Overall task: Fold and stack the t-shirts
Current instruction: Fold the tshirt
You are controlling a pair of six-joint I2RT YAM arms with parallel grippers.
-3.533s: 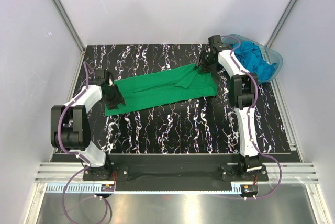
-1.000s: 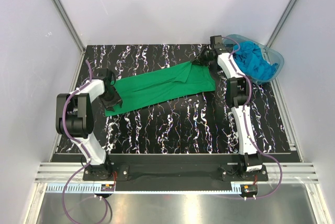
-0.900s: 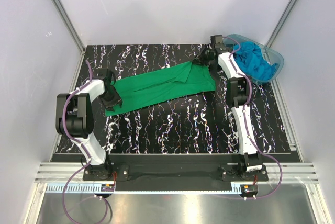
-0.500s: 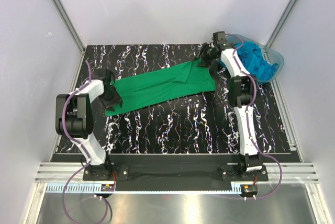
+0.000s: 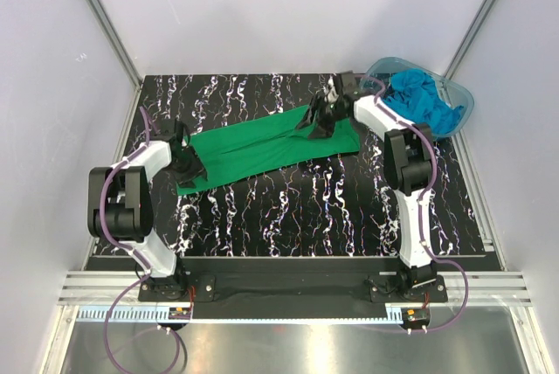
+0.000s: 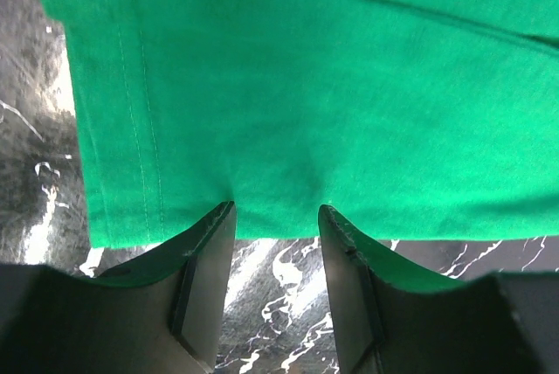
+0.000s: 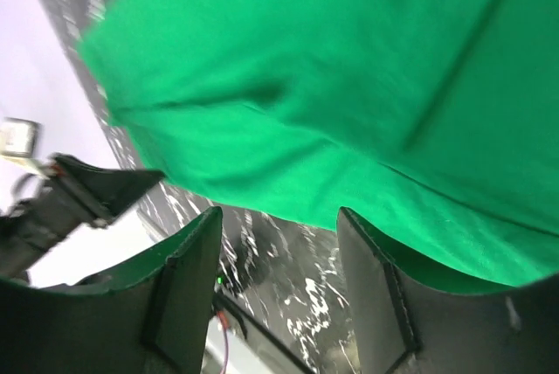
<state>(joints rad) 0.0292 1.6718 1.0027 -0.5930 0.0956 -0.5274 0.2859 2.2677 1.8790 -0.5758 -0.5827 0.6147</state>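
Note:
The bright green t-shirt [image 5: 253,151] lies flat in a long band across the marbled table. My left gripper [image 5: 190,167] is at the shirt's left end. In the left wrist view it [image 6: 275,212] is open, its fingertips at the hem of the green cloth [image 6: 306,86], with bare table showing between them. My right gripper [image 5: 316,121] hovers over the shirt's right part. In the right wrist view it [image 7: 278,217] is open and empty, with the green cloth [image 7: 306,68] beyond it. Turquoise-blue t-shirts [image 5: 421,94] lie bunched in the tub.
The clear blue-tinted tub [image 5: 464,97] stands at the back right corner of the black marbled table [image 5: 297,208]. White walls and metal rails close in the table on the left, back and right.
My right gripper has left the shirt's far right corner and swung left over the shirt, now open. The shirt's right end lies flatter. My left gripper has barely moved.

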